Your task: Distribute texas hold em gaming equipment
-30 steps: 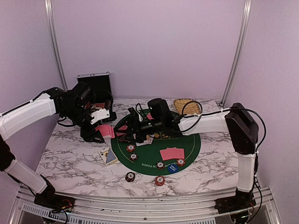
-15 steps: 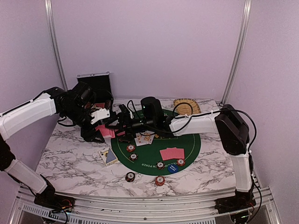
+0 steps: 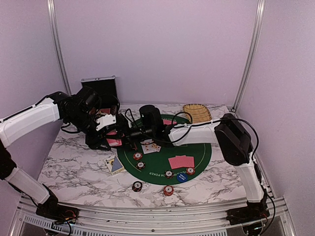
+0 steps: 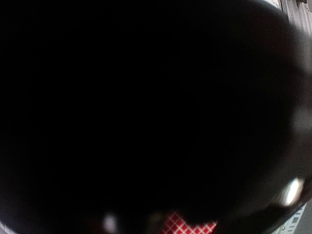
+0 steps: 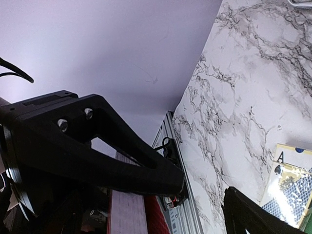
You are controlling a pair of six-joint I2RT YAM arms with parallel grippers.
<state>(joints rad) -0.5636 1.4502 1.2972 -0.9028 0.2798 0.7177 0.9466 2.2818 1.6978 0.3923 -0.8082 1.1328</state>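
Note:
My left gripper [image 3: 105, 139] holds a deck of red-backed cards [image 3: 114, 139] above the marble, left of the green mat; its wrist view is almost black, with only a sliver of red checked card [image 4: 191, 227]. My right gripper [image 3: 124, 132] reaches far left, right up to the deck; its jaws stand open [image 5: 204, 190], and the deck's edge [image 5: 127, 214] shows beside the upper finger [image 5: 122, 161]. Face-up cards [image 3: 150, 146], a red-backed pair [image 3: 180, 162], several striped chips [image 3: 138, 156] and a blue button [image 3: 181, 177] lie on the mat.
A pale card with a dark triangular piece [image 3: 114, 165] lies left of the mat, also in the right wrist view [image 5: 287, 187]. Two chips [image 3: 137, 186] lie on the marble in front. The silver case [image 3: 100, 87] stands back left, the woven tray [image 3: 197, 112] back right.
My right arm has stretched leftward across the mat, from over the face-up cards to the deck in my left gripper. The left arm has stayed put.

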